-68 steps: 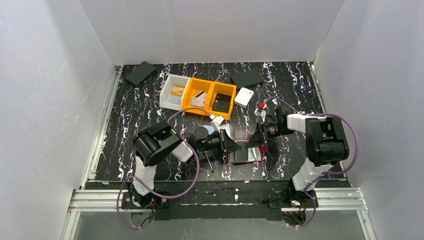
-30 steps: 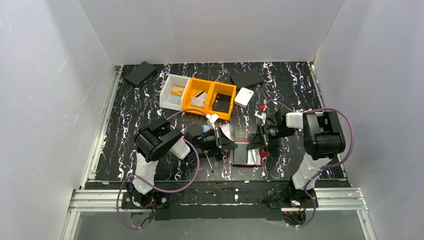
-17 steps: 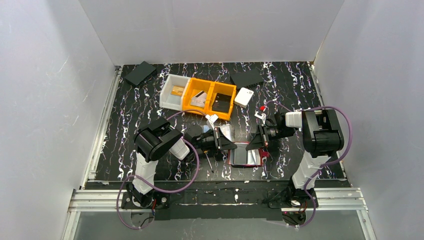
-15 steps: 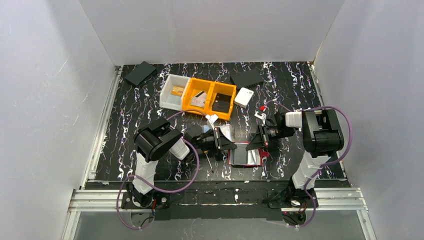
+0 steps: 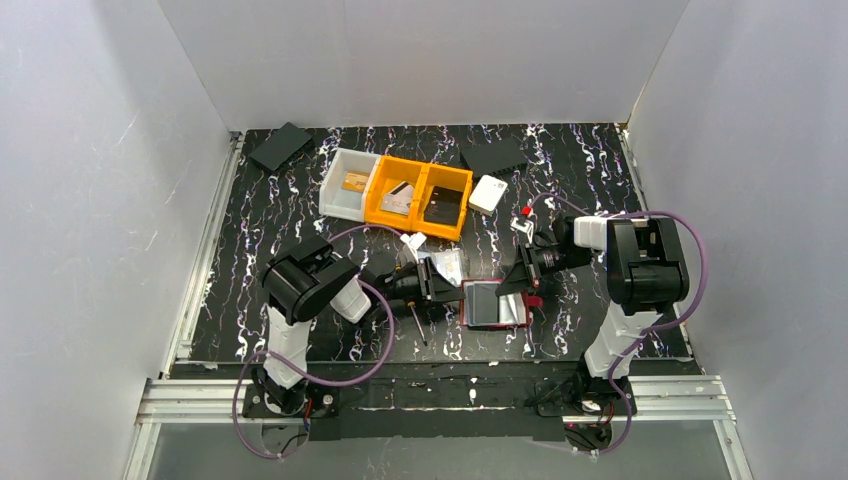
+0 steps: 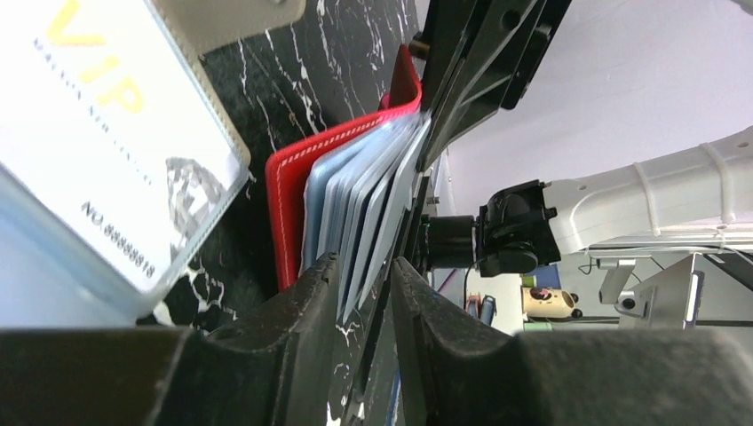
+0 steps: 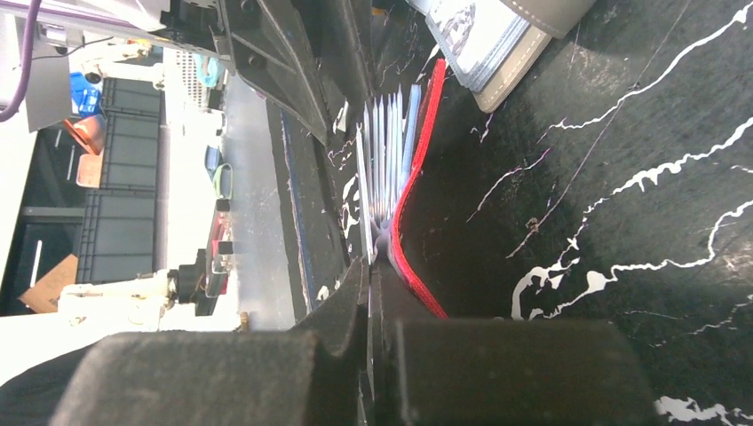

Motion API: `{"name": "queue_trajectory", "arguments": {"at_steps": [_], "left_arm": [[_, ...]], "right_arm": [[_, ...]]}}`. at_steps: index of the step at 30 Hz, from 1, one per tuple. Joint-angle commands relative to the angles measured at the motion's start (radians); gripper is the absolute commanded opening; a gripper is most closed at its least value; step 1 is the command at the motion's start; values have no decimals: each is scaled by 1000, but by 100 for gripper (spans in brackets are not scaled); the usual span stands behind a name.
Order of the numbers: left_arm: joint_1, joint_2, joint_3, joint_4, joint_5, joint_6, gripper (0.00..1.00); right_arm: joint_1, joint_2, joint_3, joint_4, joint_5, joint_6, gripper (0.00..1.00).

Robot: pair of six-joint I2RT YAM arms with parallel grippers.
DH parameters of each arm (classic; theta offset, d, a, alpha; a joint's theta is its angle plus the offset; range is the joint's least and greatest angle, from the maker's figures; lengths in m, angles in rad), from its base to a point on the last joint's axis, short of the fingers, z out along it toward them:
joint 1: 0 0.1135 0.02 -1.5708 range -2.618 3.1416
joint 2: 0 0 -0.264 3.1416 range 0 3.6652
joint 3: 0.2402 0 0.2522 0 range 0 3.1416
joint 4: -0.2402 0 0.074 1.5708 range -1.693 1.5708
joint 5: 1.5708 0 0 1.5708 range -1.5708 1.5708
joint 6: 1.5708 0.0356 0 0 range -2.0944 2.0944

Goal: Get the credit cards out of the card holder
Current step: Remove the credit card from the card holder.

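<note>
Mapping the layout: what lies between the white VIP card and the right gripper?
The red card holder, fanned open, lies between the VIP card and the right gripper; the left wrist view shows it.

Left wrist: the VIP card [image 6: 98,133] is cut off by the frame's left and top edges. The card holder [image 6: 284,222] sleeves overlap, so I can't count the credit cards [image 6: 360,213]. Overhead, what's in the orange bin [image 5: 419,196] is too small for me to read.
</note>
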Motion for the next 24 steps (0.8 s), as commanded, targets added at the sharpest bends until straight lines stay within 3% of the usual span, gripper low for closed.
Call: {"name": "queue_trajectory", "arguments": {"at_steps": [1, 5, 11, 14, 16, 24], "left_arm": [[2, -105, -56, -3, -12, 10, 28], [-2, -206, -132, -34, -46, 66, 44], [-33, -363, -197, -121, -116, 257, 53], [-34, -403, -197, -143, -122, 297, 70], [-34, -404, -197, -146, -127, 302, 97], [-45, -316, -165, -64, -54, 266, 98]], "right_arm": [[-7, -29, 65, -140, -18, -116, 1], [-6, -21, 132, -343, -14, -332, 1], [-6, -32, 178, -609, -15, -664, 1], [-6, -50, 187, -651, -19, -719, 1], [-4, -78, 184, -652, -21, -726, 1], [-2, -161, 184, -651, -46, -725, 1]]}}
